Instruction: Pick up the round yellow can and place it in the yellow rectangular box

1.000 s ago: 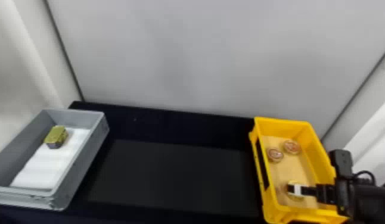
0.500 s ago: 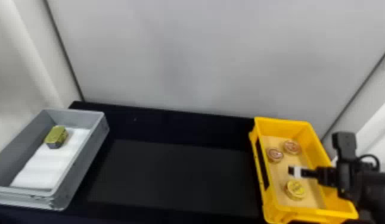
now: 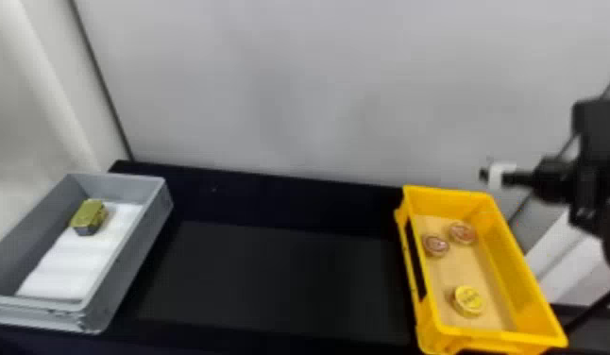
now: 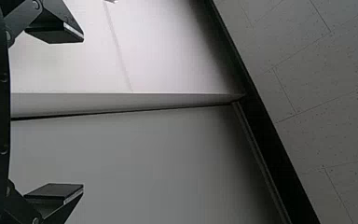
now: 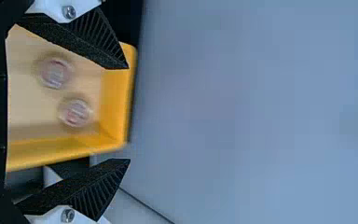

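A black table (image 3: 271, 278) runs left from the yellow rectangular box (image 3: 512, 264), with a grey bin (image 3: 139, 264) well left of that box. The right gripper (image 3: 484, 174) hangs above the box's far right side, fingers wide apart; the left gripper (image 4: 83, 113) – also spread wide – I can't place against it. A green-topped block (image 3: 89, 217) sits far left of the box (on white padding (image 3: 65, 269)). The round yellow can (image 3: 468, 301) lies inside the box, near end – two reddish tins (image 3: 435, 245) at its far end.

Likely a robotics lab: robot arm (image 3: 594, 165), black surface (image 3: 280, 283), yellow box (image 3: 450, 203) and grey box (image 3: 136, 255) before plain pale panels (image 3: 318, 94).
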Robot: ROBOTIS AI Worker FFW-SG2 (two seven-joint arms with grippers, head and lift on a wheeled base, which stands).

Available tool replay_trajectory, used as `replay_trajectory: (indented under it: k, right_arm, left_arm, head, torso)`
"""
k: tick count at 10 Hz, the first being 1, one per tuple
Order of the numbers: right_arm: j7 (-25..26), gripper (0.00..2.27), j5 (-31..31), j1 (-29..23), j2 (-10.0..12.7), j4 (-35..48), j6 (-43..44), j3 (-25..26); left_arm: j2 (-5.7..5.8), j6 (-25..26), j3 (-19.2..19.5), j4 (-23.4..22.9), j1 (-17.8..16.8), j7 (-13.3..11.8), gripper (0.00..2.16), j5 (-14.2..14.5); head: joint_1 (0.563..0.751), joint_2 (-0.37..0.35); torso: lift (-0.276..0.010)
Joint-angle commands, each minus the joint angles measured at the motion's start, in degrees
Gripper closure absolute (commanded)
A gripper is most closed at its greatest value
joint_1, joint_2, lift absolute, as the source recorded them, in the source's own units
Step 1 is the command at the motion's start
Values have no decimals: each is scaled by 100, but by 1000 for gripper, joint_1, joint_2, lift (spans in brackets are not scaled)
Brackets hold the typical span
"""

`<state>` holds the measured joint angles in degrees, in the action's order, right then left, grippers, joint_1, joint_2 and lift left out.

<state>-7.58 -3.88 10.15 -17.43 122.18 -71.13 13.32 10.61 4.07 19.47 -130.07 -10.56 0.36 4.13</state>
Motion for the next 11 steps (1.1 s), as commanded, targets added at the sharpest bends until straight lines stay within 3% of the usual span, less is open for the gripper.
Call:
replay_trajectory:
  k: [1, 2, 3, 5, 8, 9, 11]
  right_arm:
    - [1004, 98, -404, 233, 3, 1221, 826, -400]
    - [1698, 107, -509, 330, 29, 1449, 1477, -682]
    - [1926, 107, -764, 400, 73, 1449, 2400, -840]
    - [2181, 108, -1468, 760, 91, 1449, 3429, -1200]
    - [2181, 107, -1564, 1569, -314, 1423, 4106, -1367]
    - [2252, 107, -1643, 1727, -498, 1440, 4229, -1446]
    - [2392, 107, -1828, 1789, -630, 1440, 4546, -1473]
  left_arm:
    - [12, 7, 22, -9, -34, 17, 144, 0]
    - [21, 7, 40, -9, -52, 17, 142, 0]
    - [30, 7, 66, -27, -60, 17, 144, 0]
    - [56, -20, 75, -27, -104, 17, 142, 0]
    - [144, -20, 128, -62, -184, 34, 142, 0]
    - [206, 24, 181, -123, -166, 34, 142, 9]
    - [267, 50, 304, -194, -122, 78, 142, 9]
  head:
    - [694, -78]
    - [694, -78]
    - [694, -78]
    - [694, -78]
    - [694, -78]
    - [694, -78]
    - [694, -78]
  torso:
    - [-7]
    - [-7]
    - [-7]
    - [-7]
    - [-7]
    - [-7]
    - [-7]
